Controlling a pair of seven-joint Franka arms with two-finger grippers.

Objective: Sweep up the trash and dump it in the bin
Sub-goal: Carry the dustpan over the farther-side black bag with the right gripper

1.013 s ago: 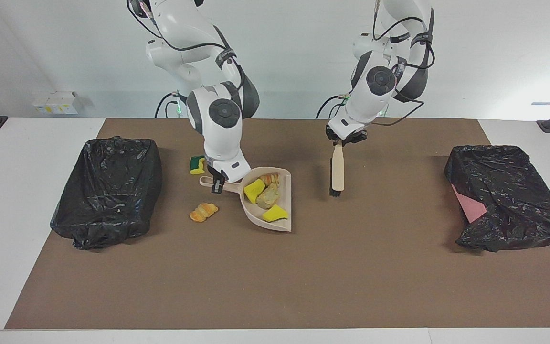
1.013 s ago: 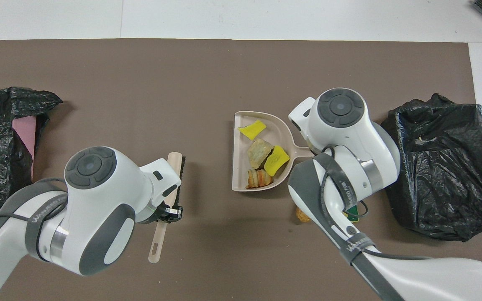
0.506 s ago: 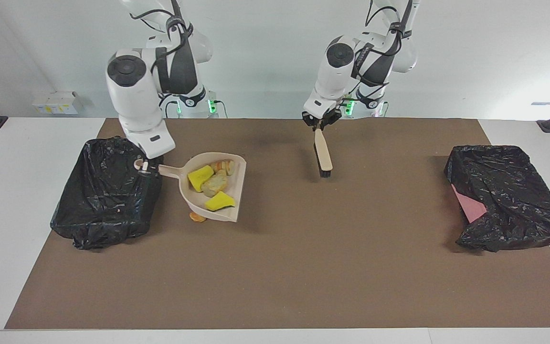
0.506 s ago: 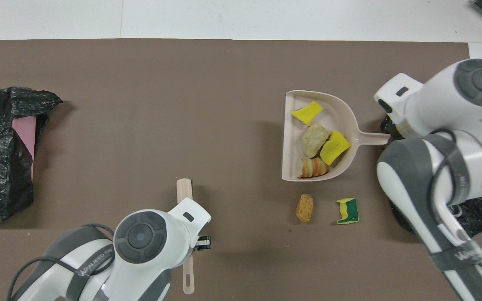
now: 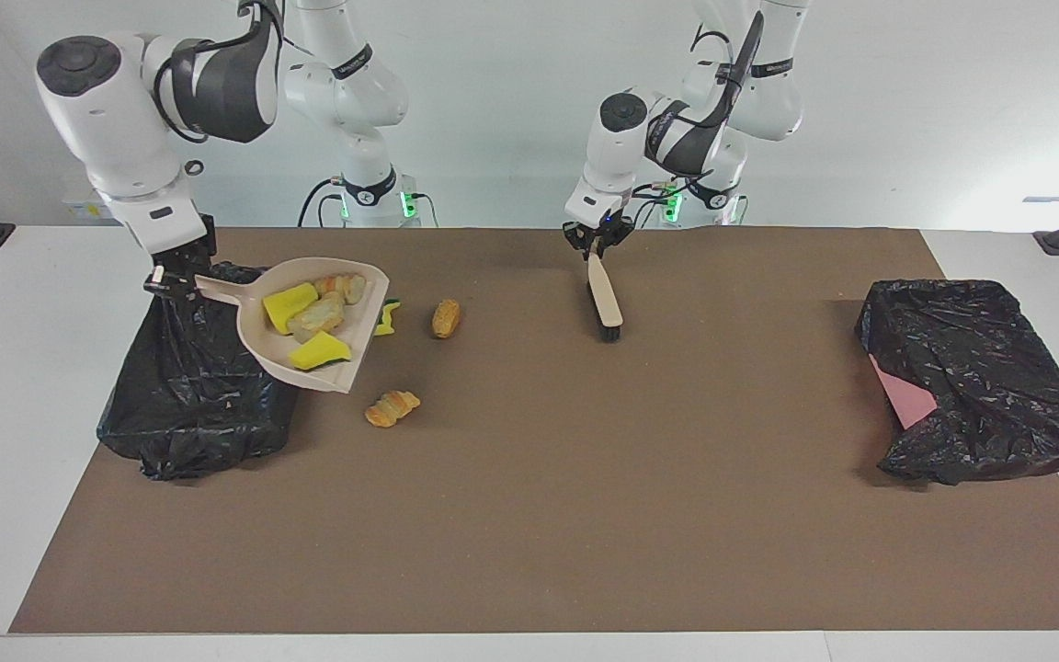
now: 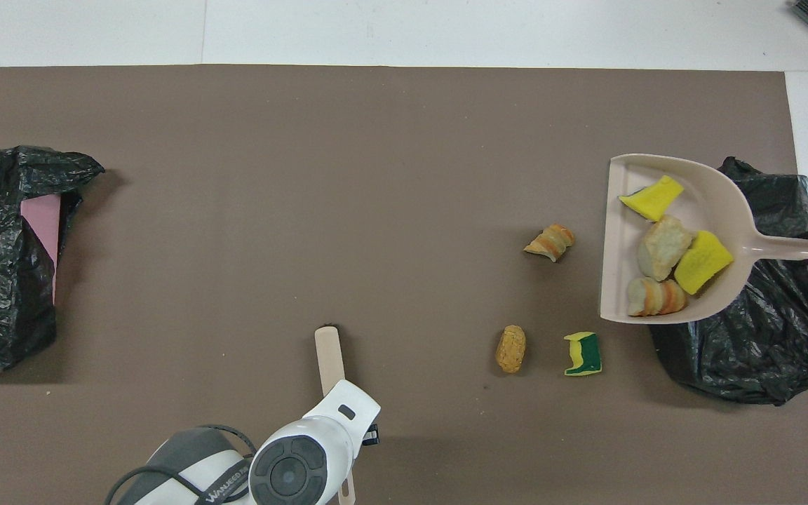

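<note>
Brown mat (image 5: pixel 585 515), 7 scraps (image 5: pixel 392 408), 2 bins (image 5: pixel 199 386)

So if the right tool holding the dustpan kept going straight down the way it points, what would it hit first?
Probably the bin: the right tool, gripping the dustpan handle, points down over it, though depth is hard to judge.

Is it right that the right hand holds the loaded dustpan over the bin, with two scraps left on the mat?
Not quite: three scraps lie on the mat, as the overhead view shows: a croissant piece, a bread lump and a green-backed sponge. The right hand does hold the dustpan over the bin.
</note>
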